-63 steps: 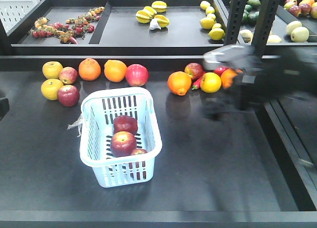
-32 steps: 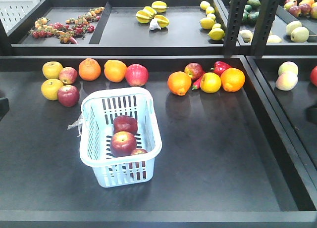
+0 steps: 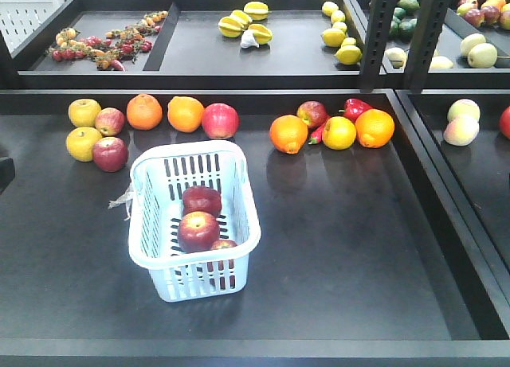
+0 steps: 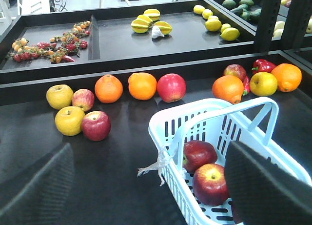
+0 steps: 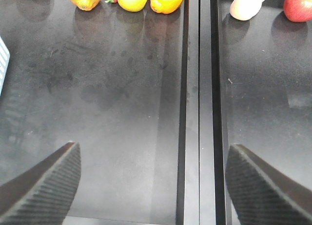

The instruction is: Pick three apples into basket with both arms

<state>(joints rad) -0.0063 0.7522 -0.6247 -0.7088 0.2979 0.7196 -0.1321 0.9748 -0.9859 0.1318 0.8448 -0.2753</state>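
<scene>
Three dark red apples lie inside a pale blue-white basket [image 3: 194,220] that stands on a wide black table [image 3: 351,255], left of the table's middle in the front view. Rectangular with rounded corners, the basket has its long axis running from the near edge of the table toward the back, turned slightly so the far end leans left. Within it, the apples form a line along that axis: the far apple [image 3: 202,200] sits nearest the back wall, the middle apple [image 3: 198,230] is just in front of it, stem end up, and the near apple [image 3: 223,245] is mostly hidden behind the front rim. From the left wrist view the basket's thin handle [image 4: 222,116] stands raised over the opening. Behind the basket, a row of loose fruit lines the back of the table: yellow apples [image 3: 84,112], oranges [image 3: 144,111] and a red apple [image 3: 220,120] to the left, more oranges and a red pepper [image 3: 355,108] to the right. Only a bit of each gripper shows in the front view, at the left and right edges. Each wrist view shows its own fingers at the bottom corners: the left gripper [image 4: 146,186] is spread wide and empty beside the basket, and the right gripper [image 5: 151,186] is likewise spread wide and empty over bare tabletop.
</scene>
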